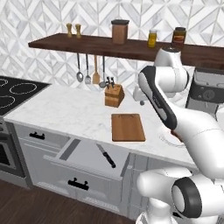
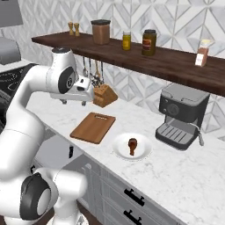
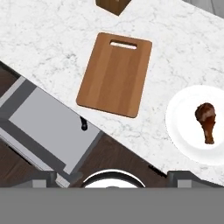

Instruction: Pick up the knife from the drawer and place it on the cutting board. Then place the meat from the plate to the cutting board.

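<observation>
Hand view looks straight down on the cutting board (image 3: 114, 74), bare on the marble counter (image 3: 52, 43), with my claw high above it.

From the left base view the drawer (image 1: 89, 158) stands pulled open below the counter edge, and the knife (image 1: 106, 155) lies inside it, black handle toward the front, blade angled back. The plate (image 3: 197, 124) sits just beside the board on the counter, apart from it, and the meat (image 3: 206, 121) rests on the plate, thick end away from the counter's front edge. My claw (image 2: 83, 93) hangs over the counter near the front edge of the board, holding nothing; whether its fingers are apart or together I cannot tell. In the right base view a coffee machine (image 2: 181, 115) stands beyond the plate.
</observation>
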Controlling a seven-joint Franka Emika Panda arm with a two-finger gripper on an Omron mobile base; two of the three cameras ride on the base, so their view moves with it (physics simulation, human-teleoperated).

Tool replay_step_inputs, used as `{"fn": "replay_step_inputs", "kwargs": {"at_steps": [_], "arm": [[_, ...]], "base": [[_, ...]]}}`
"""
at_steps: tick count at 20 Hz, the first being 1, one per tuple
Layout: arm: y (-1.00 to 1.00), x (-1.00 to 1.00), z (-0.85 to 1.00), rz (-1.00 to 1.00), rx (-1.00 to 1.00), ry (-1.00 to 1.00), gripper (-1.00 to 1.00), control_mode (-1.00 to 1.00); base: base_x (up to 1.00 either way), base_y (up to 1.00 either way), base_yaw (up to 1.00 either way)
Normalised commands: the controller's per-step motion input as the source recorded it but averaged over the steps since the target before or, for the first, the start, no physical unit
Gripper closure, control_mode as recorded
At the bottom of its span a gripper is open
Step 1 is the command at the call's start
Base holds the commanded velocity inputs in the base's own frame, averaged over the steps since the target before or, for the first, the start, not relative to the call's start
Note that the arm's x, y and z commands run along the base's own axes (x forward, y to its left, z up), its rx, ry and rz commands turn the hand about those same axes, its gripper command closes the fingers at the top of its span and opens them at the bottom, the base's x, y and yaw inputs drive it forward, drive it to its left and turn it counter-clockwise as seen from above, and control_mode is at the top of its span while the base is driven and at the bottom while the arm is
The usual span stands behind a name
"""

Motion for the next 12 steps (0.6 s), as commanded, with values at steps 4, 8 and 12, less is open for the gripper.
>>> {"fn": "replay_step_inputs", "kwargs": {"at_steps": [4,8,12], "arm": [[0.0,0.0,0.0,0.0,0.0,0.0,-1.0,1.0],[0.0,0.0,0.0,0.0,0.0,0.0,-1.0,1.0],[0.15,0.0,-0.02,0.0,0.0,0.0,-1.0,-1.0]], "base": [[0.3,-0.25,0.18],[0.05,-0.03,0.18],[0.0,0.06,0.06]]}}
